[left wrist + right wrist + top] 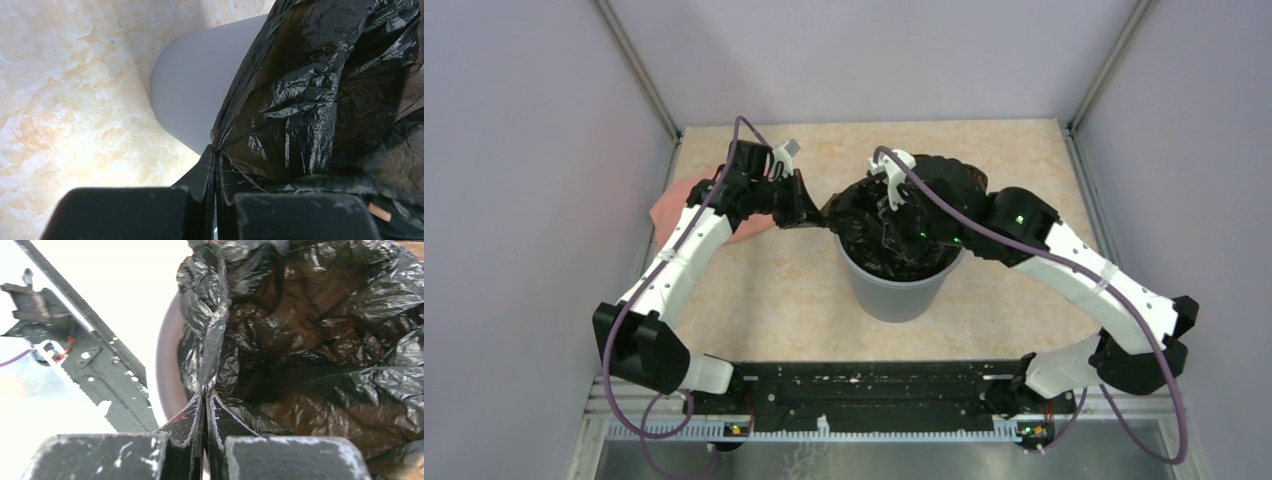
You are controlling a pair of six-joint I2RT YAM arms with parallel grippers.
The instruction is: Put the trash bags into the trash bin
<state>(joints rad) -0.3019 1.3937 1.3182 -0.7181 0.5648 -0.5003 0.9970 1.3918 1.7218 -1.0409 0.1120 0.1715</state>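
The grey round trash bin (894, 290) stands mid-table. A crinkled black trash bag (879, 225) bulges out of its mouth. My left gripper (809, 212) is shut on the bag's left edge just outside the bin's rim. In the left wrist view the gripper (215, 150) pinches the bag (325, 90) beside the bin's wall (200, 90). My right gripper (914, 235) is over the bin's mouth, shut on a fold of the bag. In the right wrist view the gripper (205, 390) pinches the bag (310, 340) inside the bin's rim (165, 370).
A salmon-pink folded cloth (674, 205) lies at the table's left edge, partly under my left arm. Grey walls enclose the table on three sides. The arms' black base rail (864, 390) runs along the near edge.
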